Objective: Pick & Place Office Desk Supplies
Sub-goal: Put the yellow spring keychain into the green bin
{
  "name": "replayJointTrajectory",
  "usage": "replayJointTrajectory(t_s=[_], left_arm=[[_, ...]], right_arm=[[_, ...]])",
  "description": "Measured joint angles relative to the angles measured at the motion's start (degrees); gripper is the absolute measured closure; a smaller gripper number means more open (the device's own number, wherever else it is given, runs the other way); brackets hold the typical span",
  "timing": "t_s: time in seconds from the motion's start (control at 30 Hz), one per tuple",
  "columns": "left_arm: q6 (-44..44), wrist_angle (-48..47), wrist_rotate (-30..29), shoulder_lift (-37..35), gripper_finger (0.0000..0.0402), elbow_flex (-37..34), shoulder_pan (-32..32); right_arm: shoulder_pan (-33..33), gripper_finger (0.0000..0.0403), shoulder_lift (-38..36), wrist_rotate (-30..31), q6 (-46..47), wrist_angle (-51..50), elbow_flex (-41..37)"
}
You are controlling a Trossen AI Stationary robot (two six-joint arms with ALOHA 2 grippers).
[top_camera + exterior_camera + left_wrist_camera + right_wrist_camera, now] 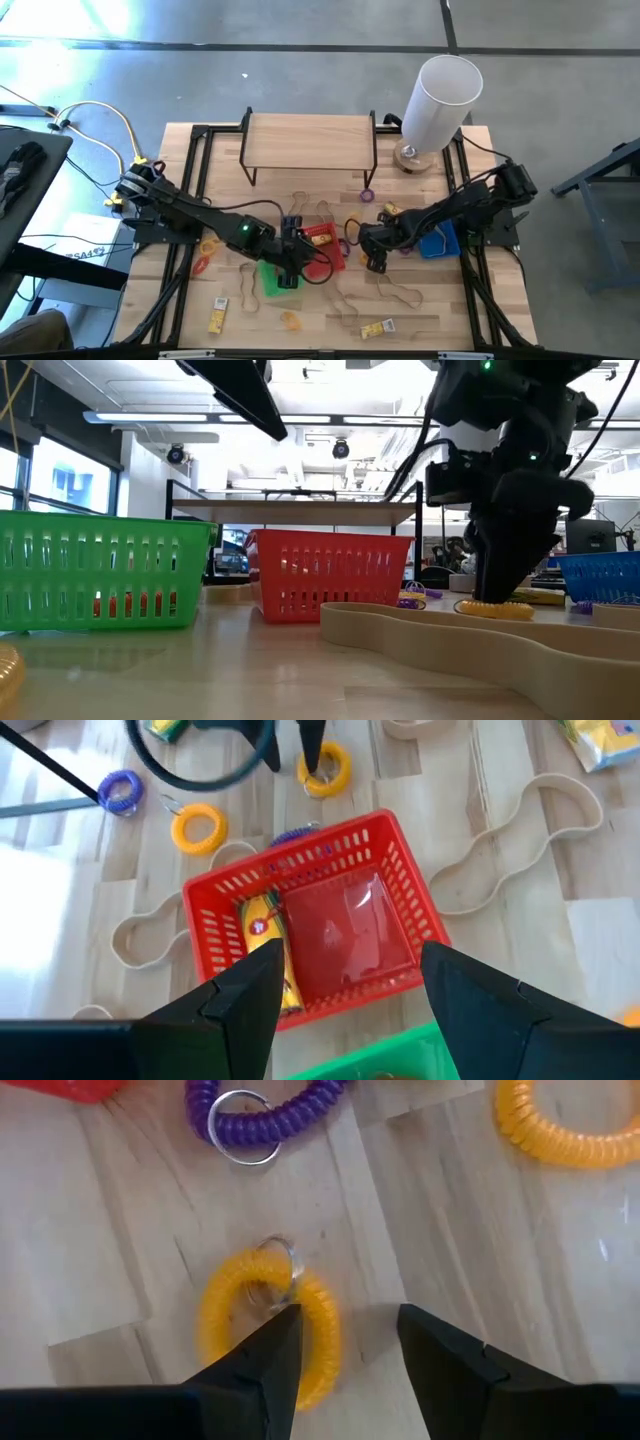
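My right gripper (345, 1320) points down, open, at a yellow coil ring (215, 1320) that lies flat on the table. One finger stands over the ring's hole and the other outside its band. In the low view the same gripper (495, 592) is low over that ring (497, 610). My left gripper (345, 980) hangs open above the red basket (330, 860), touching nothing. A yellow packet (262, 920) lies in that basket. The green basket (268, 282) stands just left of the red one. My right gripper comes at the yellow ring from above. One fingertip (285, 1325) is at the inner edge of the ring's band (315, 1335), and the other finger stands outside it over the bare table. Whether either finger touches the ring, I cannot tell.
A purple ring (270, 1120) and another yellow ring (560, 1130) lie close beyond my right gripper. Tan rubber-band loops (520, 830) snake over the wood. A blue basket (440, 243), a tall white cylinder (440, 100) and a wooden shelf (308, 140) stand behind. Packets (218, 315) lie near the front edge.
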Motion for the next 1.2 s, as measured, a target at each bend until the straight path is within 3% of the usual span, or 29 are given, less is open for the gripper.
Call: replayJointTrajectory(t_s=[0.37,0.5,0.67,0.83,1.2], left_arm=[[4.6,3.6,0.2,0.0,0.0175,0.0,2.1],[6.8,4.9,0.4,0.9,0.0175,-0.1,2.8],[8.7,6.7,1.6,3.6,0.0175,-0.1,3.8],[9.9,8.1,2.0,5.4,0.0175,-0.1,4.6],[10.3,13.8,2.4,5.7,0.0175,-0.1,4.9]], right_arm=[[1.2,0.0253,3.2,3.0,-1.5,1.0,0.1],[1.3,0.0295,3.4,3.4,-1.5,1.6,0.1],[3.2,0.0383,3.6,6.6,-3.2,2.6,0.0],[6.9,0.0390,3.7,11.9,-2.5,3.3,-0.1],[15.1,0.0397,-1.9,29.8,0.0,1.3,-0.2]])
